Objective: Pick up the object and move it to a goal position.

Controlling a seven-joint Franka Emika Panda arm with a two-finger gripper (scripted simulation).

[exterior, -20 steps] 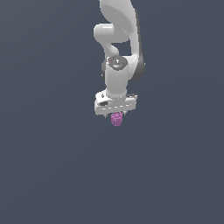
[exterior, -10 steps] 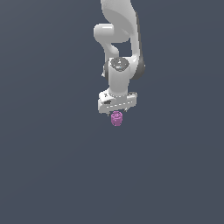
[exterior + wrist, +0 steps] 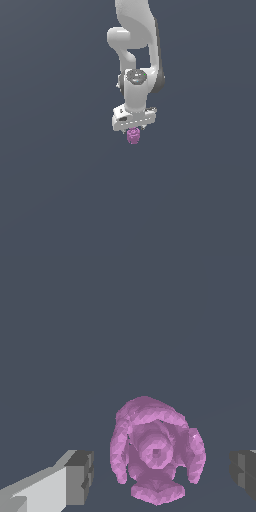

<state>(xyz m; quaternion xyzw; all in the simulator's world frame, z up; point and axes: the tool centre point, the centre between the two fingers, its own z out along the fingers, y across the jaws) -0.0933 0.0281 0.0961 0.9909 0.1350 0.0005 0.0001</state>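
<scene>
1. Plain dark grey background; no goal marker visible.
2. Gripper at frame centre, directly over the object.
3. Wrist view: fingers apart, gaps either side of object.
4. Judgement: aligned, not grasped; close, lift and move remain.

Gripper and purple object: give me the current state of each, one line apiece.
gripper: open, fingers spread on either side of the object with clear gaps, pads not touching it.
purple object: not gripped, sits between the fingers; in the exterior view it shows just below the gripper. Whether it rests on a surface cannot be told.
arm: reaching down, wrist pointed downward over the object.
</scene>
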